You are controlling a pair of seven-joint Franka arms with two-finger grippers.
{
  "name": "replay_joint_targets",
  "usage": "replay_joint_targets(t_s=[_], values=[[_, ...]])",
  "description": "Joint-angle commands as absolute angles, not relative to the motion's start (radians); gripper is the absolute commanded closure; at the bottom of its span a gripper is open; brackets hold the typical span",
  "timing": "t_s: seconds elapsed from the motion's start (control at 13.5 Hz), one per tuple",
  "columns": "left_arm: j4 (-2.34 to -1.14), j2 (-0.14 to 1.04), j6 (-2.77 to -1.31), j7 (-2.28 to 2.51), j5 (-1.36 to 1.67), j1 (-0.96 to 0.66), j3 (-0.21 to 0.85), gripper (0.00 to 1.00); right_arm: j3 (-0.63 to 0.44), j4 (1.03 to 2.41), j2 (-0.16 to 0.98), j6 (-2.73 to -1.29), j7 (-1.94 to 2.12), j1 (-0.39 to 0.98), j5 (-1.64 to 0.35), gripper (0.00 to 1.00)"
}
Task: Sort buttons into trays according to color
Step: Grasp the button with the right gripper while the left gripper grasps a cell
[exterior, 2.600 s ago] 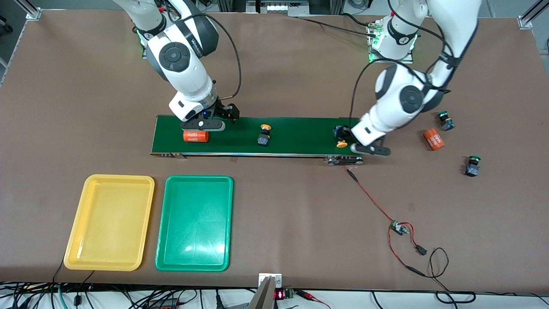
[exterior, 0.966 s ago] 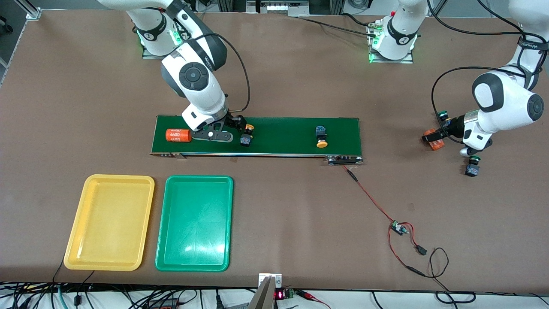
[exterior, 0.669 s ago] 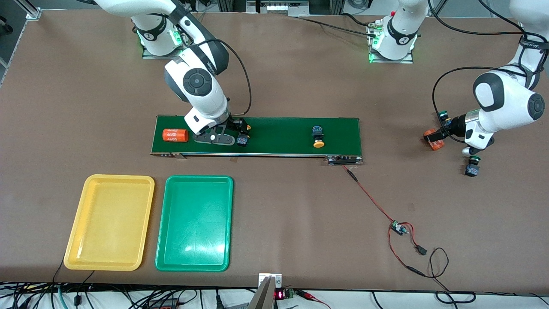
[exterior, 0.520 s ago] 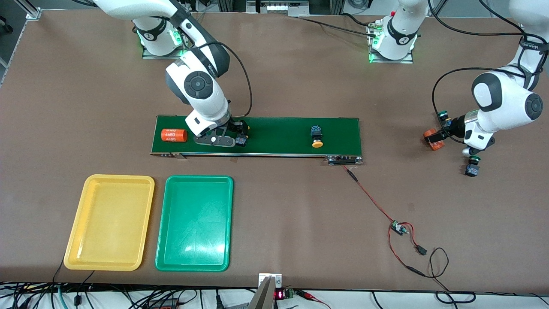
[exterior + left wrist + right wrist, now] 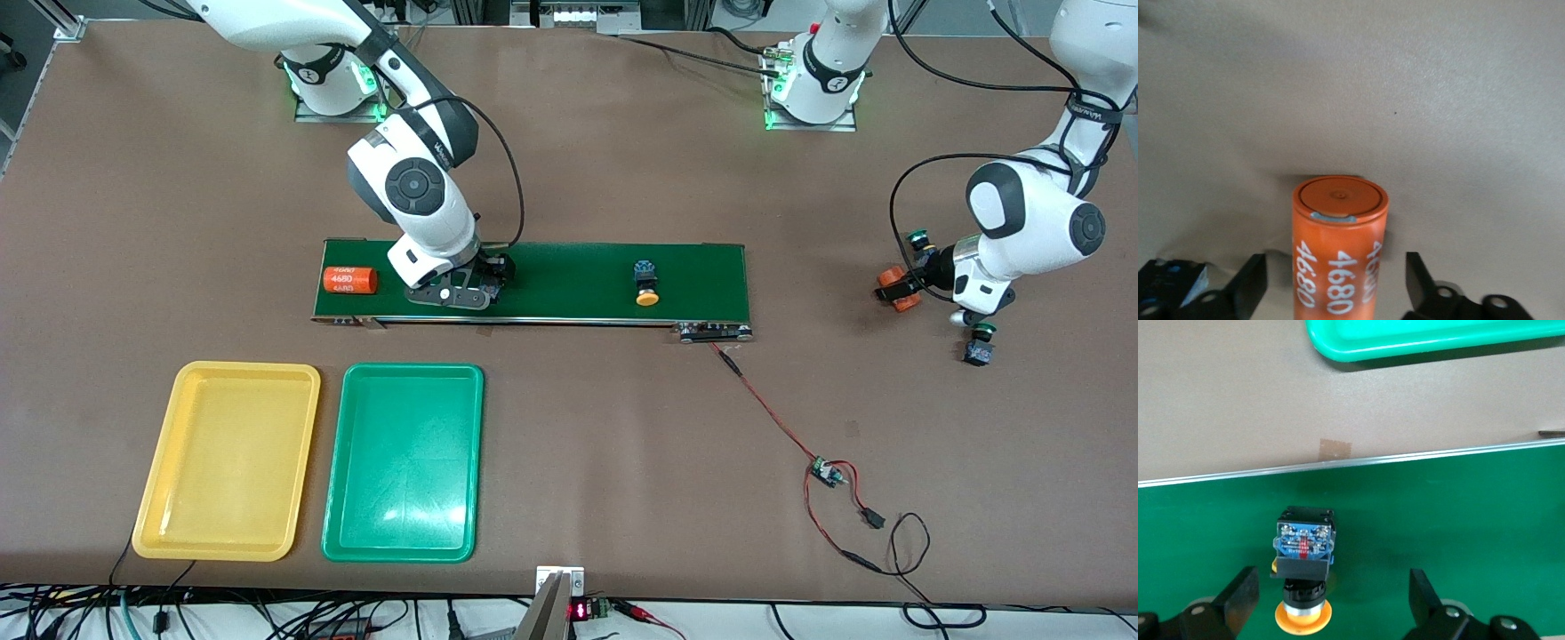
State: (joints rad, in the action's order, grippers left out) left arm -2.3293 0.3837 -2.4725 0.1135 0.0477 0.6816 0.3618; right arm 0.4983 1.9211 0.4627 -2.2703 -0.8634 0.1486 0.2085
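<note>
My right gripper is open, low over the conveyor belt. One yellow button lies on its side between its fingers without touching them; in the front view the hand mostly hides it. A second yellow button lies on the belt nearer the left arm's end. My left gripper is open astride an orange 4680 cylinder on the table. One green button is beside that hand, another is nearer the front camera. The yellow tray and green tray are empty.
A second orange 4680 cylinder lies on the belt at the right arm's end. A red-and-black wire with a small board runs from the belt's end toward the front edge. The green tray's corner shows in the right wrist view.
The belt has carried the cylinder and both yellow buttons toward the right arm's end. My right gripper has come down over the nearer button. My left hand has moved from the belt's end to the cylinder on the table.
</note>
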Motion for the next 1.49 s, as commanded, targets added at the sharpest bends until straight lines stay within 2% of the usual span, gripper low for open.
replay_joint_targets(t_s=[0.0,0.15,0.3,0.45,0.59,0.67,0.82,0.97,1.11,1.41], values=[[-2.33,0.336,-2.412,0.129,0.011,0.651,0.362,0.99,0.485,1.898,0.497,-2.269,-0.887,0.163,0.238,0.0],[-2.319,0.284,-2.326,0.13,-0.002,0.609,0.368,1.0,0.473,1.898,0.509,-2.269,-0.881,0.163,0.252,0.01],[-2.316,0.249,-2.304,0.14,-0.002,0.557,0.371,1.0,0.469,1.898,0.518,-2.284,-0.876,0.161,0.253,0.06],[-2.307,0.215,-2.286,0.138,-0.003,0.511,0.373,1.0,0.465,1.898,0.525,-2.289,-0.874,0.16,0.255,0.15],[-2.257,0.174,-2.183,0.137,-0.003,0.433,0.382,1.0,0.463,1.898,0.525,-2.289,-0.874,0.156,0.255,0.26],[-2.234,0.163,-2.128,0.126,-0.005,0.398,0.403,1.0,0.463,1.898,0.525,-2.289,-0.873,0.156,0.255,0.34],[-2.179,0.16,-2.06,0.118,-0.003,0.379,0.512,1.0,0.463,1.898,0.525,-2.289,-0.87,0.152,0.271,0.61],[-2.175,0.16,-2.054,0.039,-0.003,0.379,0.601,1.0,0.448,1.853,0.525,-2.275,-0.859,0.149,0.272,0.83],[-2.169,0.161,-2.054,-0.119,-0.003,0.379,0.612,1.0,0.44,1.829,0.52,-2.241,-0.857,0.144,0.265,0.95],[-2.158,0.176,-2.094,-0.513,0.009,0.379,0.615,0.96,0.407,1.767,0.47,-2.105,-0.758,0.111,0.256,0.97]])
